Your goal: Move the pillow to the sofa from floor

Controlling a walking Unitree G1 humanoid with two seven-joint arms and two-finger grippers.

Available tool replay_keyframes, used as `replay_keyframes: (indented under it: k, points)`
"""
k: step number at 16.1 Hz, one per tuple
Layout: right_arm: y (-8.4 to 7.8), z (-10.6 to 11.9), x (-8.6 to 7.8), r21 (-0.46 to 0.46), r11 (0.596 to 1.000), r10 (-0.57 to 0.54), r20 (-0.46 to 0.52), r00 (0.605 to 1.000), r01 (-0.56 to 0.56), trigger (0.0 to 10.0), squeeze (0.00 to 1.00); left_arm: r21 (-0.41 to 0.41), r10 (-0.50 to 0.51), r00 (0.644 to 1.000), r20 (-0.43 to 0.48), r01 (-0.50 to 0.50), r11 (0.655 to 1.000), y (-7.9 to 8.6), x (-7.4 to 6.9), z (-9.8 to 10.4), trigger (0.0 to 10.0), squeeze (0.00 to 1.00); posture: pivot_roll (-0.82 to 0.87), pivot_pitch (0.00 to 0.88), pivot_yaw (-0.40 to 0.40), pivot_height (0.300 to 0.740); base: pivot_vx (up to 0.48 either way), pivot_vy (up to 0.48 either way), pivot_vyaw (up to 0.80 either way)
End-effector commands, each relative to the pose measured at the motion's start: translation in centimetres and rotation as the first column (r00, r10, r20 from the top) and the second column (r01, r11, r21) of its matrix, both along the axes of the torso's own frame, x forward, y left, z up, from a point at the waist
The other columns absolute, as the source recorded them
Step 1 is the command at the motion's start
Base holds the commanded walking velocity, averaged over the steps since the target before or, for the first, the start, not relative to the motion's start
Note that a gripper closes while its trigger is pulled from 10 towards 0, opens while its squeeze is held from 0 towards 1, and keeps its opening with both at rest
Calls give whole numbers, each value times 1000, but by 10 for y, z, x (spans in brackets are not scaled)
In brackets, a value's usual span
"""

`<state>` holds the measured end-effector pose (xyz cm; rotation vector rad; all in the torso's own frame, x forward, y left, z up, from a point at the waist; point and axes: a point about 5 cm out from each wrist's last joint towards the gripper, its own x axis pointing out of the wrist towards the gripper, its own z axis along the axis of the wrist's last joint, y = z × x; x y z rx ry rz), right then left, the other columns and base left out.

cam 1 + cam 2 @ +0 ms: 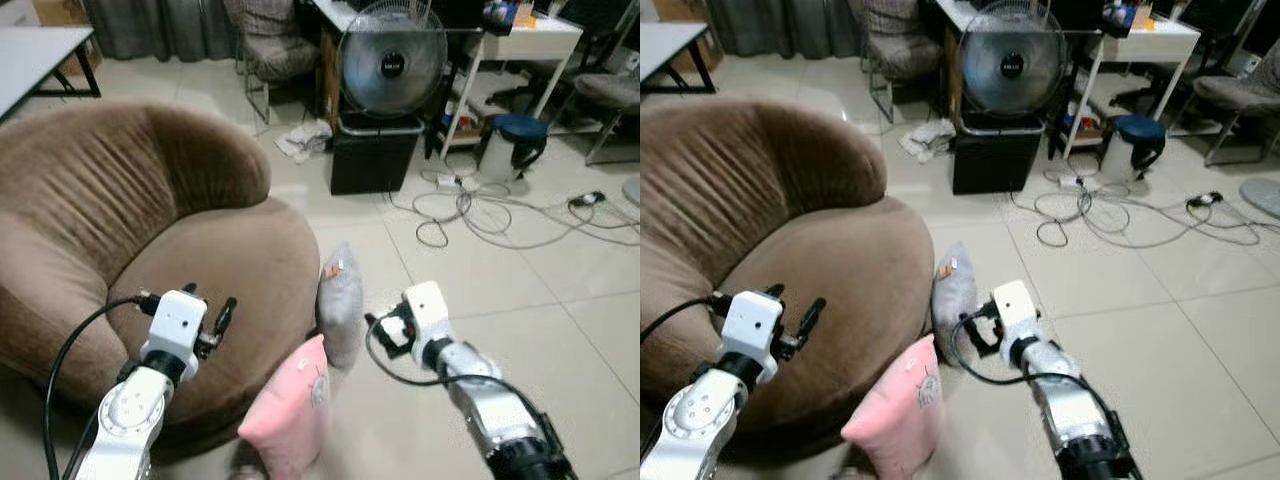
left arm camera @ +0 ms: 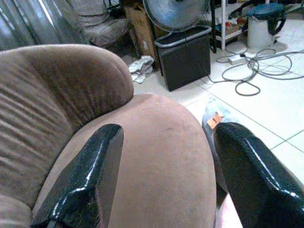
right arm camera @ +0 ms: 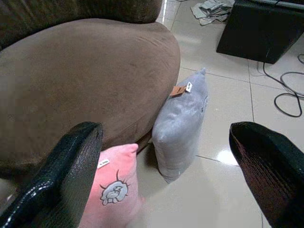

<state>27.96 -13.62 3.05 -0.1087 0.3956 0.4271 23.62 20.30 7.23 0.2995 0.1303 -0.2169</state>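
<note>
A pink pillow with a small drawing stands on the tiled floor, leaning against the front of the round brown sofa. A grey pillow with an orange tag stands just behind it, also against the sofa. My left gripper hovers open over the sofa seat, nothing between its fingers. My right gripper is open above the floor, right of the grey pillow and the pink pillow.
A black box with a fan on it stands beyond the sofa. Cables lie across the tiles at the right. A white desk, chairs and a crumpled cloth lie farther back.
</note>
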Motion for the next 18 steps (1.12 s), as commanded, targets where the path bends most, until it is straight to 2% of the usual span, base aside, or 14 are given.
replay_keyframes:
  k: [1,6,12,16,18]
  points:
    - [-5,0,-3,-1,1000,-7,-9,1000,7,10000,0,1,-12,1000,-21,12,1000,-4,0,-5,10000,0,167,0,-43,656,0,0,0]
    - [-16,-3,-14,-22,1000,4,-33,999,-5,10000,0,17,-24,999,-27,24,1000,-7,-1,-8,10000,0,157,0,-55,603,0,0,0]
    - [-26,-5,-22,-41,998,-51,-51,997,49,10000,0,11,-106,993,-52,107,994,-26,10,-10,10000,0,92,0,-27,603,0,0,0]
    - [-26,-8,-27,-39,996,-83,-61,995,81,10000,0,29,-106,993,-58,108,994,-25,11,-13,10000,0,77,0,-6,603,0,0,0]
    - [-29,-10,-29,-45,994,-100,-55,993,97,10000,0,13,-110,993,-38,110,994,-28,12,-10,10000,0,75,0,8,603,0,0,0]
